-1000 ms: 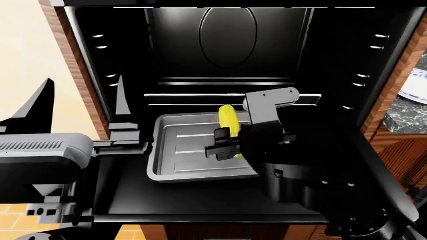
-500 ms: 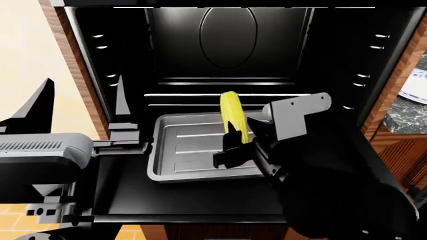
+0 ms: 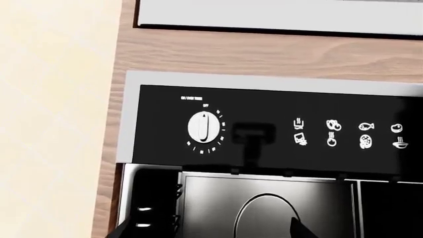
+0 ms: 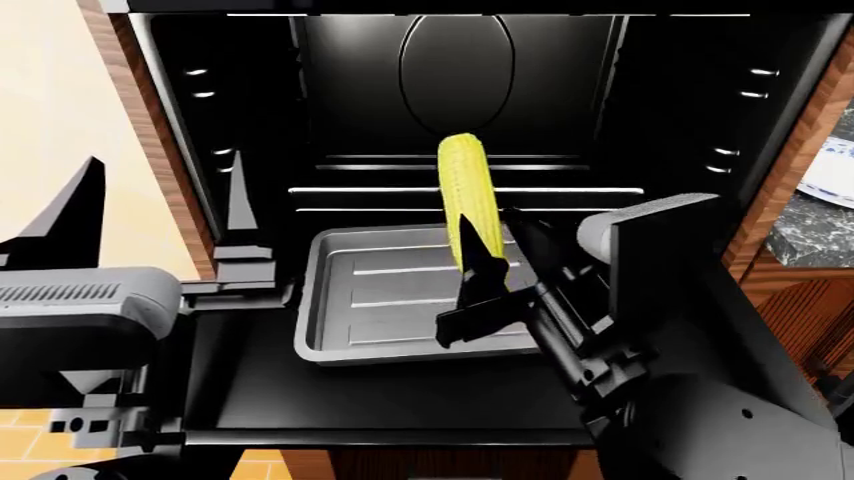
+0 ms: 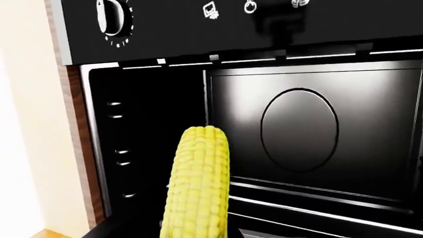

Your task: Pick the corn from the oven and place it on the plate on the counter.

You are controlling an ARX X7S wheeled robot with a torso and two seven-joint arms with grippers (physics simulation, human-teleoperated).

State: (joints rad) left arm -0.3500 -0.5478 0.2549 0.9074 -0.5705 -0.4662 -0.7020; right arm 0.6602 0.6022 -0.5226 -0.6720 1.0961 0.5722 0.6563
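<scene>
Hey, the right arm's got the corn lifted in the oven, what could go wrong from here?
1. The right gripper pinches the corn near its lower end only, so the long cob standing above it may pivot or slip and drop onto the baking tray.
2. The plate sits far right, past the oven side wall. Swinging across too early might knock the raised cob against that wall or its rack rails.
</scene>
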